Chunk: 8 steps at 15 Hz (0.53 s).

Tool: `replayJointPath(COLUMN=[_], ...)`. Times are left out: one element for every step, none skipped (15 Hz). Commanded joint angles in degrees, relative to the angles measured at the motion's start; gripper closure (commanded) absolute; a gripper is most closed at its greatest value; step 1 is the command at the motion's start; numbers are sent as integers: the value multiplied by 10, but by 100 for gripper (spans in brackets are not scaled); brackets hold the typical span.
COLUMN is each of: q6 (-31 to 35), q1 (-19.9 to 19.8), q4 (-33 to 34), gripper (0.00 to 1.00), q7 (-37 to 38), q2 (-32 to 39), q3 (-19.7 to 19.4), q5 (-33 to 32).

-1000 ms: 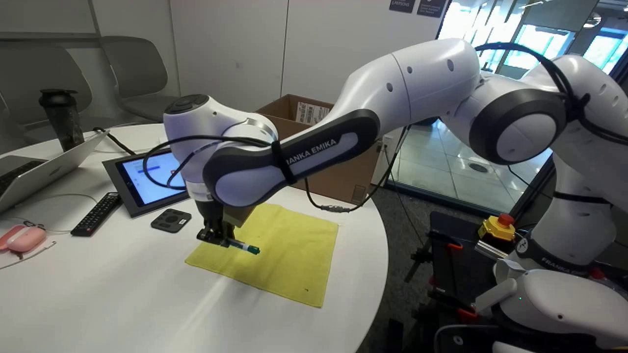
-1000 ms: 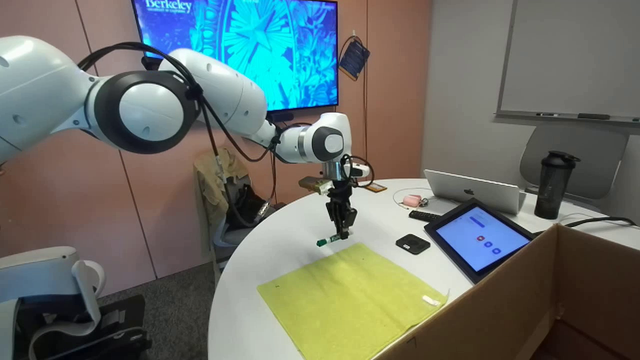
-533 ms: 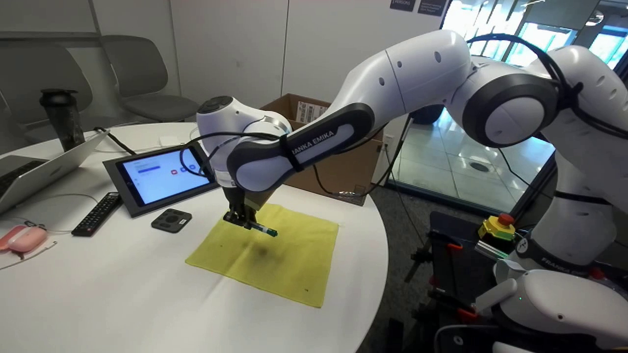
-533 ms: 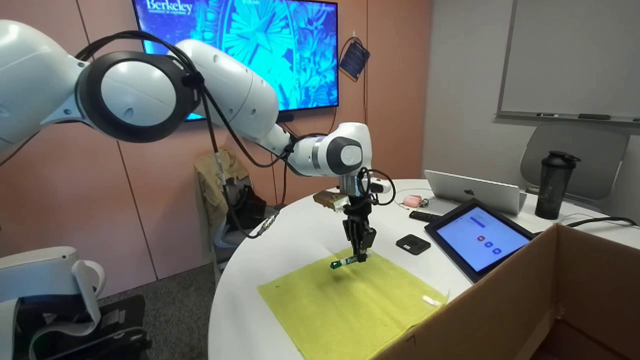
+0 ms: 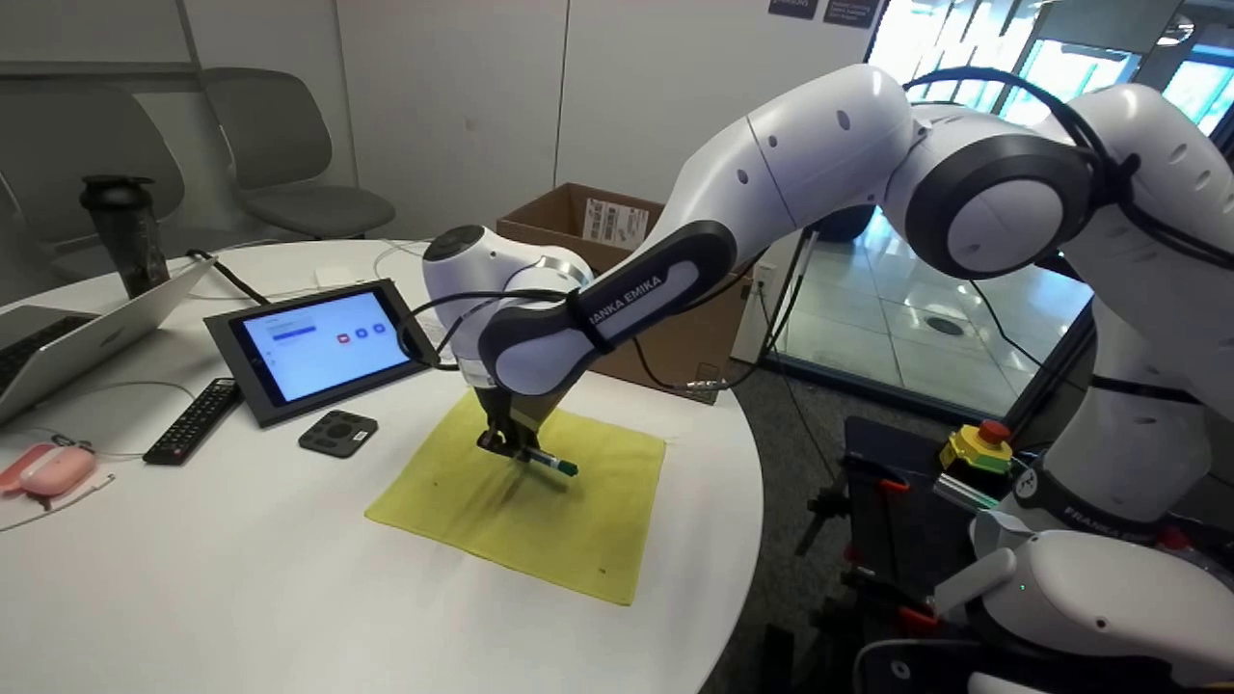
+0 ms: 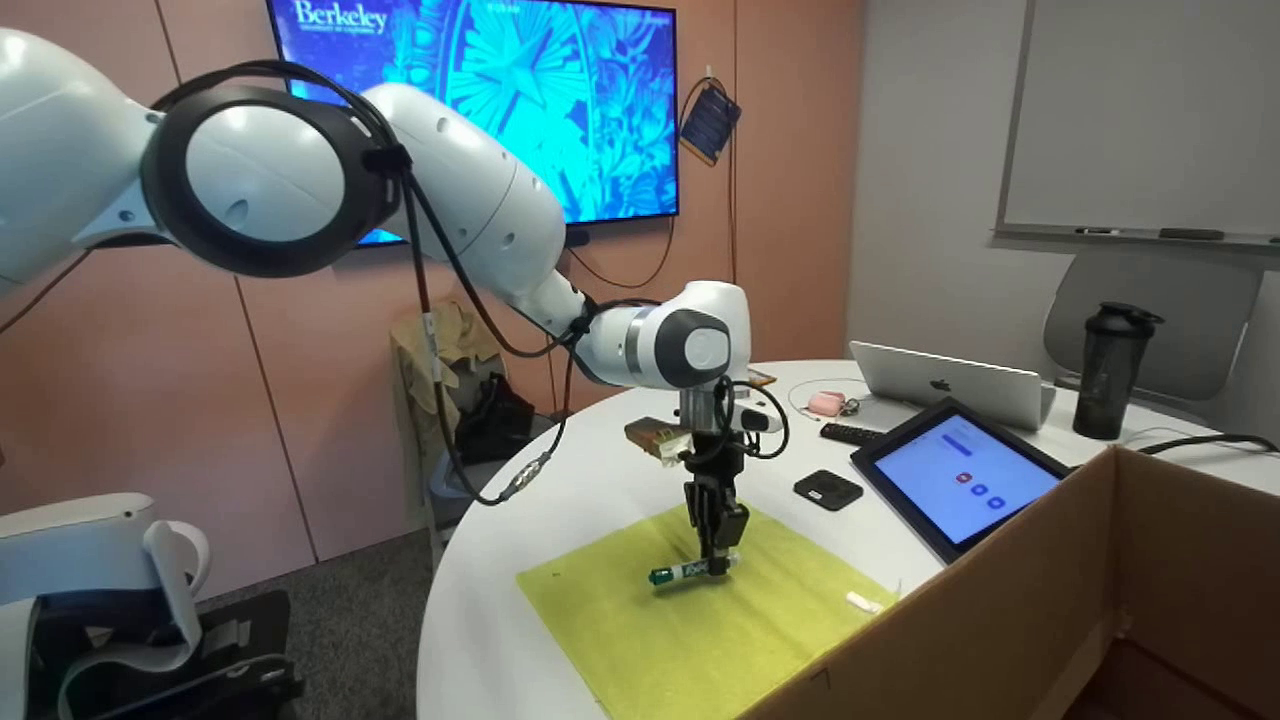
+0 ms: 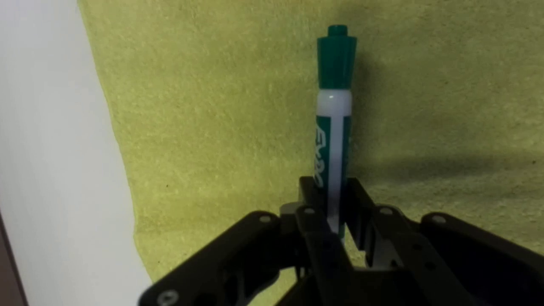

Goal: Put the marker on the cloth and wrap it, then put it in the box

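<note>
We have the gripper [image 7: 330,183] clamped around the marker [image 7: 335,127], over the far half of the cloth [image 6: 690,650] in an exterior view, its green cap [image 6: 661,577] pointing left; we cannot tell whether it touches down. To place it well, we should lower gently until it lies flat, loosen just enough, and rise straight up so it does not roll. The open box [image 6: 1000,610] stands near right.
</note>
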Motion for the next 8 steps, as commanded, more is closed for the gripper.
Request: replayJointPath(q6=[17, 18, 19, 20, 20, 22, 24, 29], q1=[-1, -1, 0, 0, -1, -1, 0, 0], q4=[-50, -55, -58, -61, -64, -66, -66, -68], gripper=[94, 93, 93, 93, 93, 93, 93, 90], q7=[24, 26, 31, 34, 36, 38, 40, 42], q2=[-24, -24, -23, -21, -21, -22, -22, -22], q3=[-3, -3, -4, -4, -4, -4, -4, -4], q5=[-6, -6, -7, -6, -5, -6, -6, -6])
